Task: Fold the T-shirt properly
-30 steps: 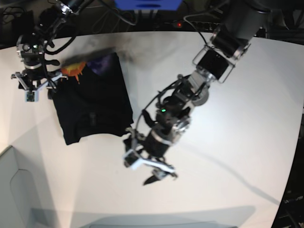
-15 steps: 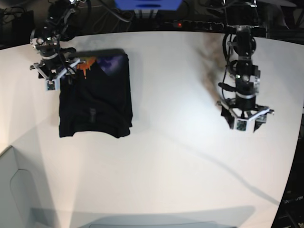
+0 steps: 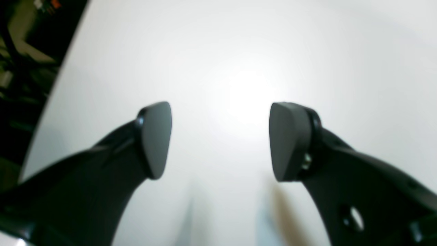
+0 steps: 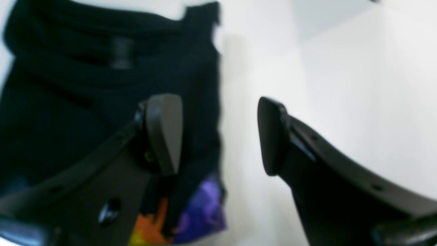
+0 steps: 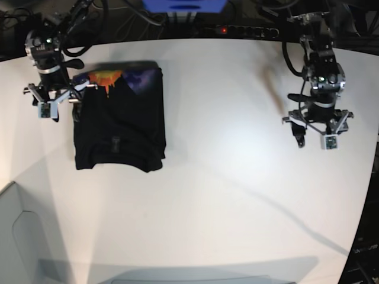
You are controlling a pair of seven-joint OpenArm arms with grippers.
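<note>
The T-shirt (image 5: 118, 121) lies folded on the table's (image 5: 225, 195) far left; both the right gripper (image 5: 56, 100) and left gripper (image 5: 317, 131) hang with jaws apart, empty. You should check edges align before retreating

The T-shirt (image 5: 118, 121) lies folded into a compact, roughly rectangular bundle on the white table (image 5: 225, 177), toward the left side of the base view and close to the far edge. Its upper surface is plain black with soft creases, and a small label-like strip shows near the middle of the lower half. At the far end a band of the print is exposed: orange-yellow at the left corner, purple beside it. The near edge is slightly uneven, with layered folds bulging at the lower right corner. The wrist view is blurred.
</note>
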